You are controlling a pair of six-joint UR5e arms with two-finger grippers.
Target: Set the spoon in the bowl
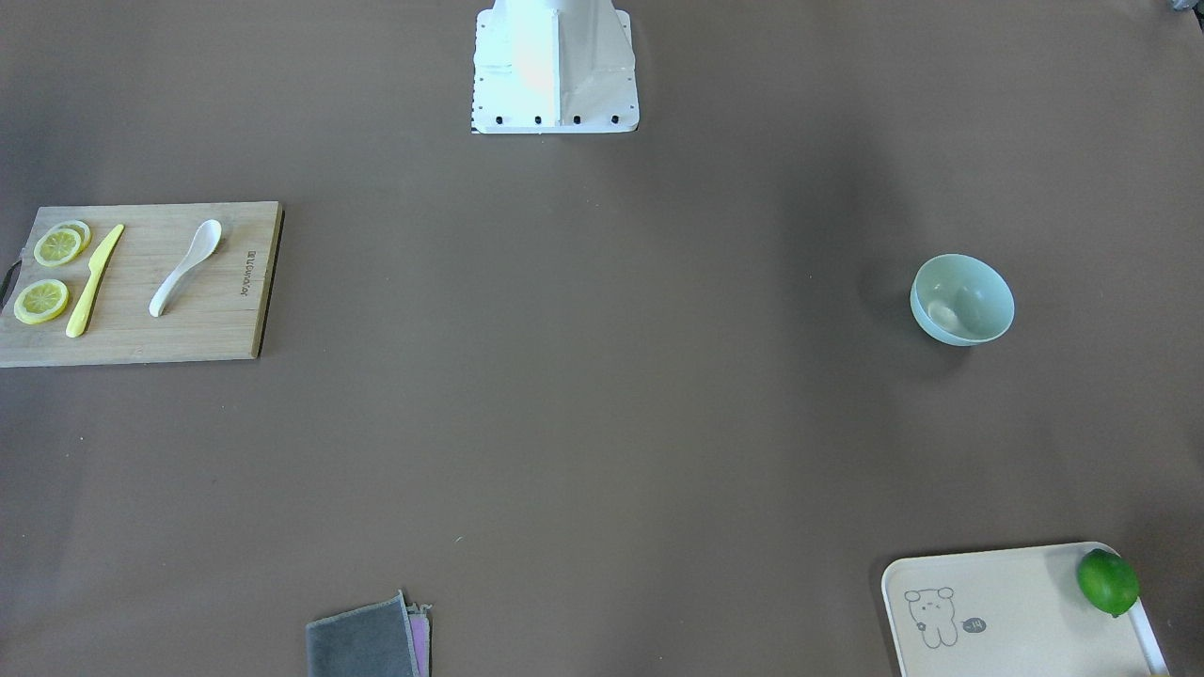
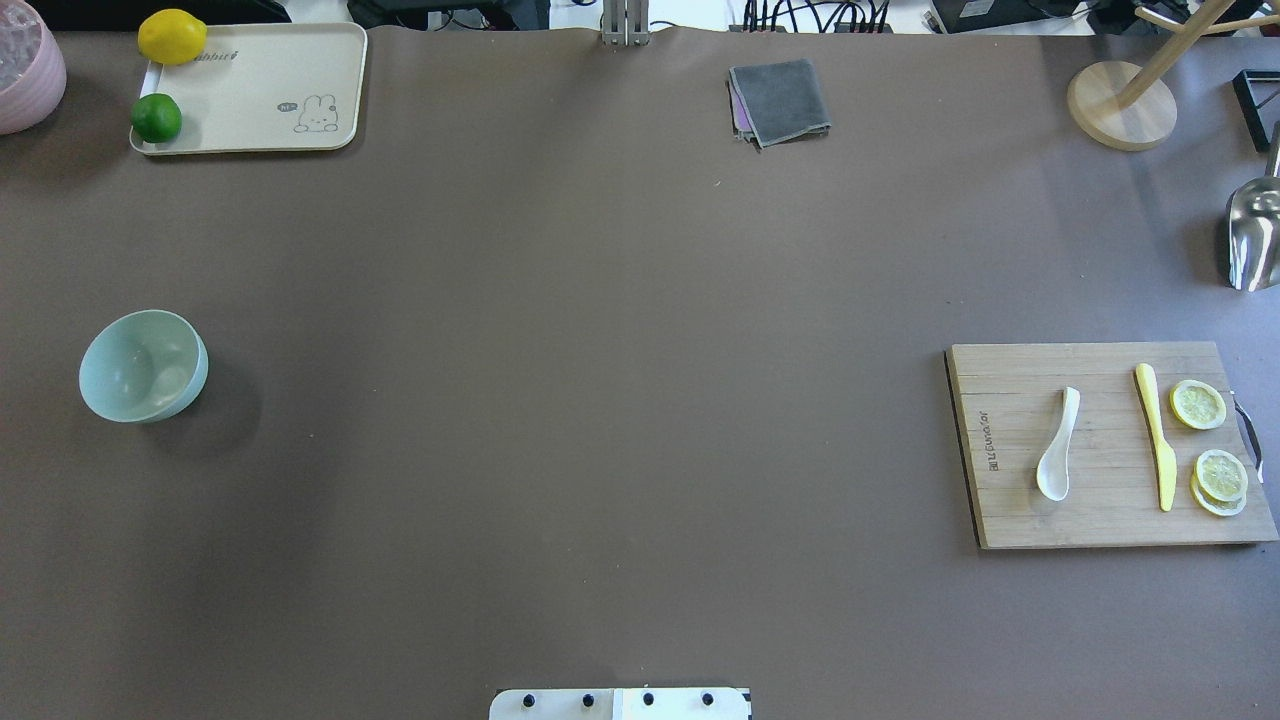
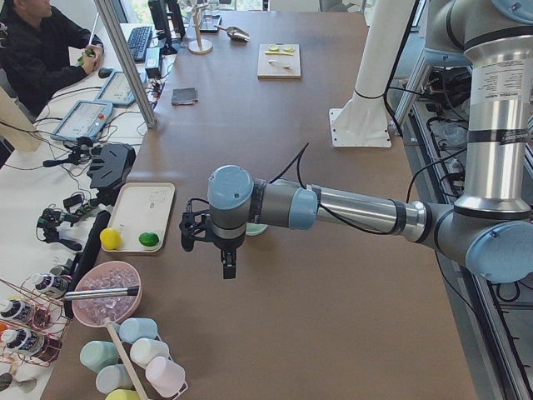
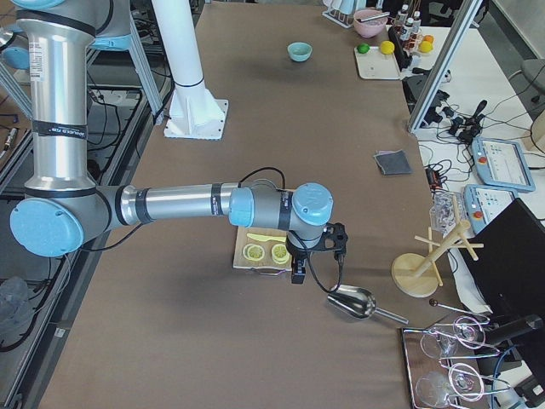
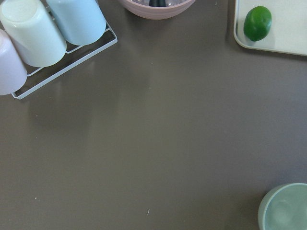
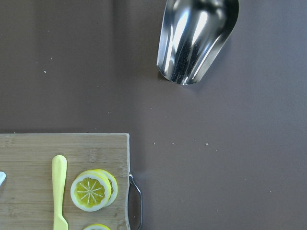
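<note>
The white spoon lies flat on a wooden cutting board, beside a yellow knife; it also shows in the overhead view. The empty mint-green bowl stands upright far across the table, also in the overhead view and at the left wrist view's lower right corner. My left gripper hangs above the table next to the bowl. My right gripper hangs over the board's outer end, by the lemon slices. Both show only in side views, and both are open.
Lemon slices lie on the board. A metal scoop and a wooden stand are beyond it. A cream tray with a lime and lemon, a pink bowl, a cup rack and a grey cloth sit around.
</note>
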